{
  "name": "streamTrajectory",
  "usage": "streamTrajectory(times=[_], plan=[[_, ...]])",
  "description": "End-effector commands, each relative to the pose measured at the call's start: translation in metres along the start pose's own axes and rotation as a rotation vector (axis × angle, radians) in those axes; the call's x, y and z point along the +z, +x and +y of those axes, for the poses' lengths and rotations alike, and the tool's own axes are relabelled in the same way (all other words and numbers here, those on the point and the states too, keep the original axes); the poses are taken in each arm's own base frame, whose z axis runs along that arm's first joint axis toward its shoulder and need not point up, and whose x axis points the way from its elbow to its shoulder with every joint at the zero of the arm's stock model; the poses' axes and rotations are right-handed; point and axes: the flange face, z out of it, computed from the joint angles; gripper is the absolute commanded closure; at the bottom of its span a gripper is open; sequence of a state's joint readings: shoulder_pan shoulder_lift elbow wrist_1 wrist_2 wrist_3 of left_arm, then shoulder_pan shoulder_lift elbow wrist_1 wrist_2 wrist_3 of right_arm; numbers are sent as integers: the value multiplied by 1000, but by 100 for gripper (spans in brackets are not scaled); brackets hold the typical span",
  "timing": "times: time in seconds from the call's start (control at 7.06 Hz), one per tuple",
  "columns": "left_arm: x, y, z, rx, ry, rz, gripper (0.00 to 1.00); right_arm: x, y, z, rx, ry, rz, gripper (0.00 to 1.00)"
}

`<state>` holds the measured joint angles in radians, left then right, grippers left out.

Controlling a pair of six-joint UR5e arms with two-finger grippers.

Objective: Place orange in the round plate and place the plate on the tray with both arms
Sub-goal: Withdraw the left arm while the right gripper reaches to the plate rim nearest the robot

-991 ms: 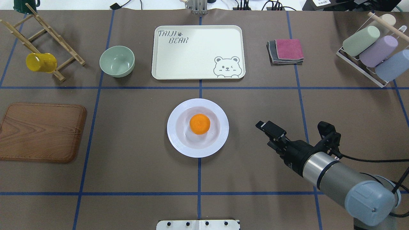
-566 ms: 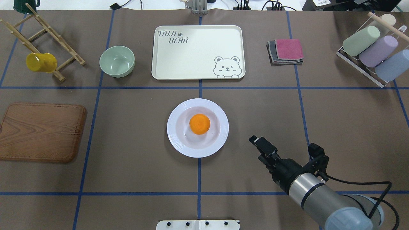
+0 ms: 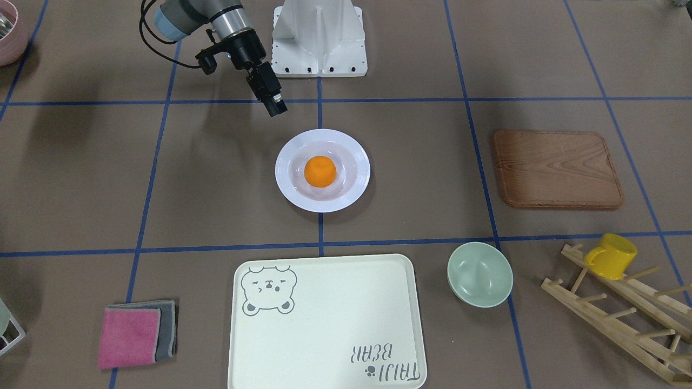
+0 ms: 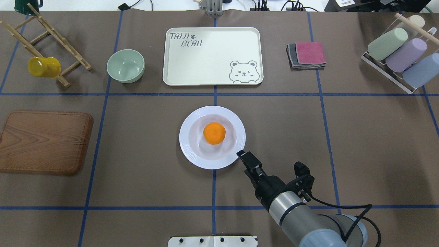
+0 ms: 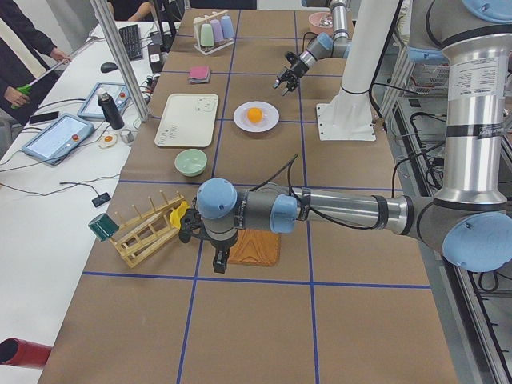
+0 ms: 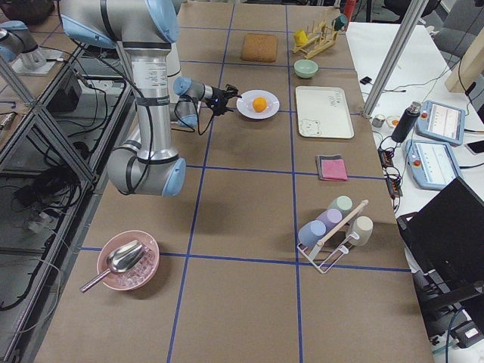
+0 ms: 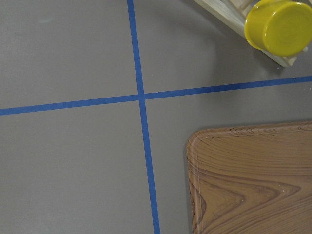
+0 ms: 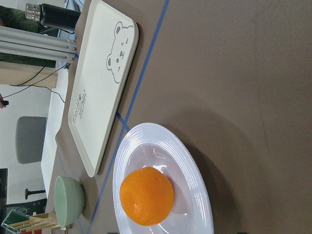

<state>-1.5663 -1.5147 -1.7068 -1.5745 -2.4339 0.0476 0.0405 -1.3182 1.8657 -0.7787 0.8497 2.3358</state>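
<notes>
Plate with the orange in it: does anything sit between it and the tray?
Nothing visible does. Only bare table lies between the plate and the tray. The bowl stands off to the tray's side on the robot's left, the cloths on its right, both clear of the straight path.

From behind the base you are looking forward and down on the table. The front camera is facing that base from across, so the tray is lying nearest. The end cameras are looking along the table from afar, both catching the round plate. The left wrist camera is staring straight down, close, at the wooden board, and the right wrist camera is skimming low over the orange.
</notes>
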Motion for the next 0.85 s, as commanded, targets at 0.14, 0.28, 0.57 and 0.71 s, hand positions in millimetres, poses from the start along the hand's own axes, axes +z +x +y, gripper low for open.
streamTrajectory(times=[0.14, 0.28, 0.57, 0.71], plan=[[2, -2, 4, -5, -5, 1, 2, 50, 7, 1, -49, 82, 87, 18], [2, -2, 4, -5, -5, 1, 2, 65, 2, -1, -48, 91, 96, 21], [3, -2, 4, -5, -7, 1, 2, 84, -3, 1, -43, 97, 108, 42], [2, -1, 3, -3, -5, 1, 2, 87, -4, 1, -31, 102, 105, 63]])
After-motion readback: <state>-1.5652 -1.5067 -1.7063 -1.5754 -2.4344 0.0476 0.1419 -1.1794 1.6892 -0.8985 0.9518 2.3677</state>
